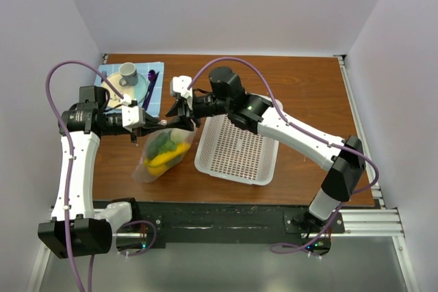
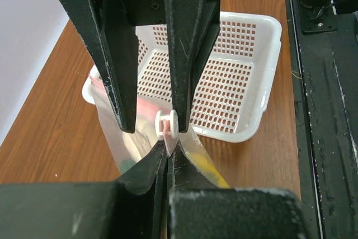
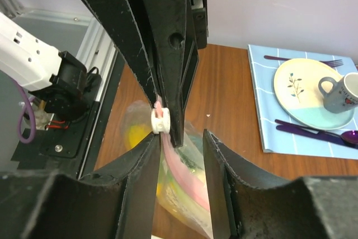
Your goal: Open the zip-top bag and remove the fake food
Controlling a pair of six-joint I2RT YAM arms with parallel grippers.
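Zip-top bag [image 1: 154,165] pinched by left end effector [image 2: 168,150]; right end effector [image 3: 182,138] straddles it, parted.

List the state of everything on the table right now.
left pincer: shut on zip-top bag's top edge
right pincer: open astride the pink zipper strip
zip-top bag: top edge lifted
fake food: inside zip-top bag
white mesh basket: upright, empty
grey mug: upright on plate

Lighting bright, diffuse, from above; shadows soft. Top view sharp; wrist foregrounds blurred. Slight sheen on the zip-top bag [image 2: 114,149].
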